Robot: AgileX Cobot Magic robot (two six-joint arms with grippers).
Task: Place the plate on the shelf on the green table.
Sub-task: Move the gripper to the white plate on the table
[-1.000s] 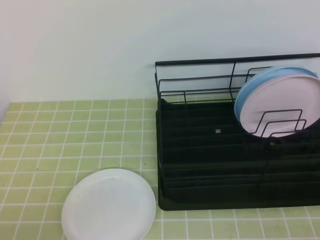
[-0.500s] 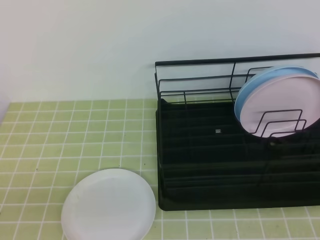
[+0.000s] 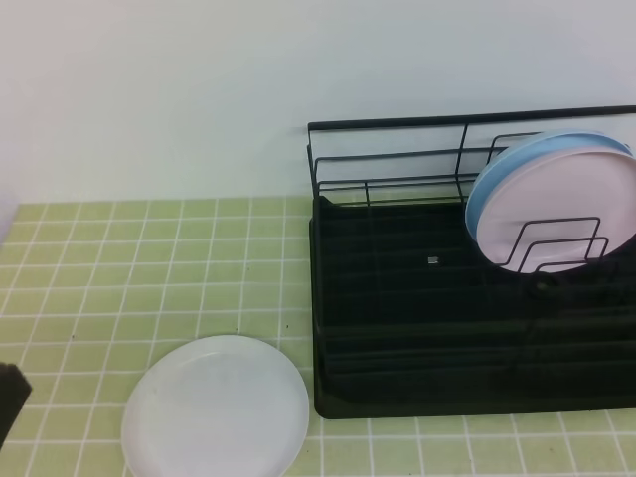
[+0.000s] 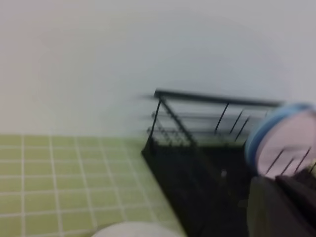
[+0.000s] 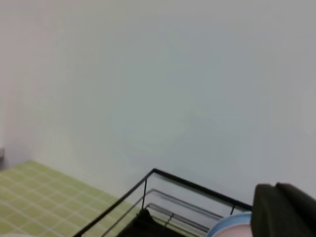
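1. Since half a second ago, a dark shape, likely the left arm (image 3: pixel 10 397), has come in at the lower left edge of the high view; nothing else has shifted.
2. White plate (image 3: pixel 216 407) lies flat on the green table (image 3: pixel 119 268), near the front edge, its right rim just beside the shelf's front left corner; whether they touch cannot be told.
3. In the blurred left wrist view only a sliver of the plate (image 4: pixel 133 229) shows at the bottom.
4. Black shelf (image 3: pixel 397 328) stands on the table to the right, its top rail along the back.
5. Pink plate (image 3: pixel 556 214) stands upright between the wire dividers at the shelf's right end, with the blue plate (image 3: pixel 487 189) just behind it.
6. Left gripper (image 4: pixel 281 207) is a dark blur at the lower right of its view; its jaws are closed on nothing.
7. Right gripper (image 5: pixel 284 210) sits high above the shelf, closed too, holding nothing.
8. Plain pale wall (image 3: pixel 199 89) rises behind the table.
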